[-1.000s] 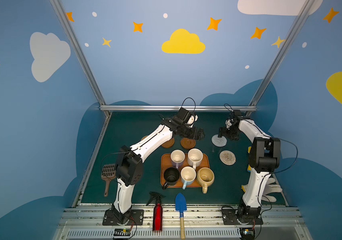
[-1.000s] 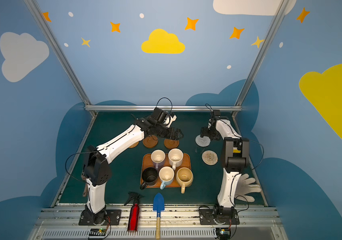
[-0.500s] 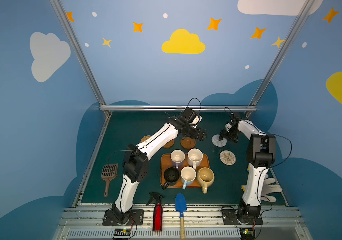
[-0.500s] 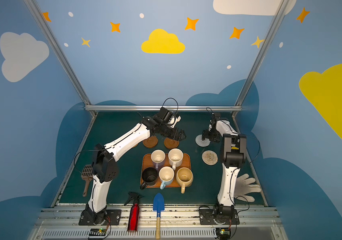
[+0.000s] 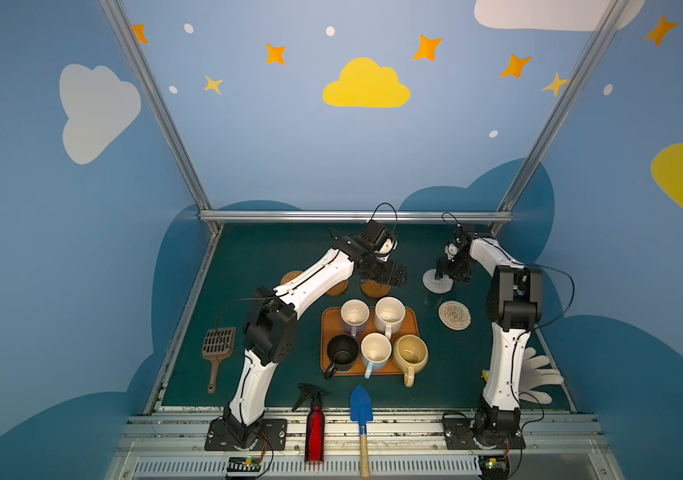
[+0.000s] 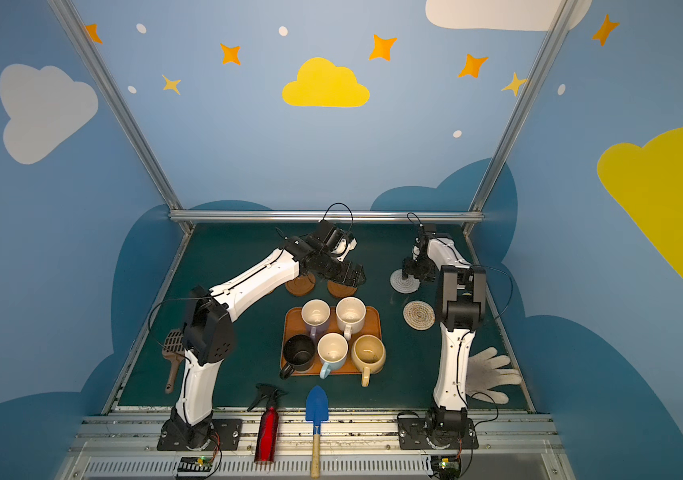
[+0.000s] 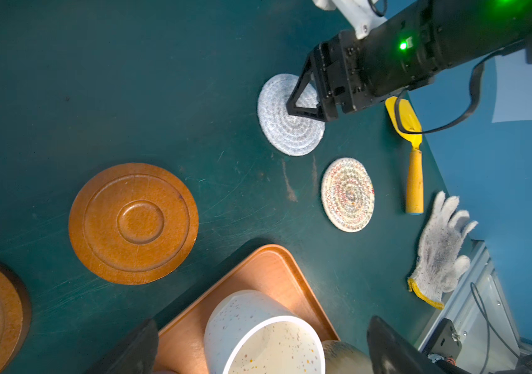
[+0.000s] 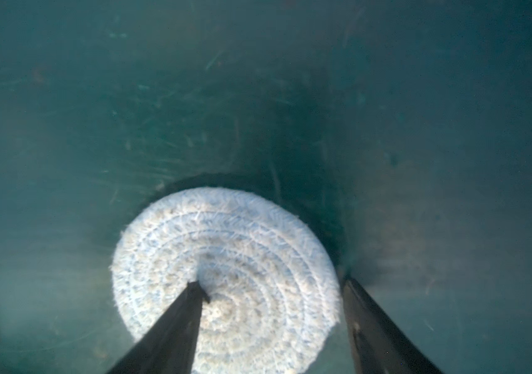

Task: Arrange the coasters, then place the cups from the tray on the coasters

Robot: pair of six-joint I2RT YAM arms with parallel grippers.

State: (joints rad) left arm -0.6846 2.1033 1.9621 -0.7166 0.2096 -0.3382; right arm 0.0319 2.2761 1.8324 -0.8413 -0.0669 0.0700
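Right pincer [image 8: 271, 281] narrows over the grey-white rope coaster [image 8: 226, 252]; the cups [image 5: 375, 351] wait on the tray [image 5: 328, 322].

Since one second ago the right pincer has become narrower but is not shut: one finger rests on top of the coaster, the other stands on the bench [image 7: 128, 81] just outside its rim, right of centre in both top views. I judge that a pinch of the edge is coming, so the arranging is not finished. The left pincer [image 7: 262, 323] stays wide above the tray corner, holding nothing. The bench is dark green and scratched; the walls [image 5: 248, 145] are blue with painted clouds and stars.
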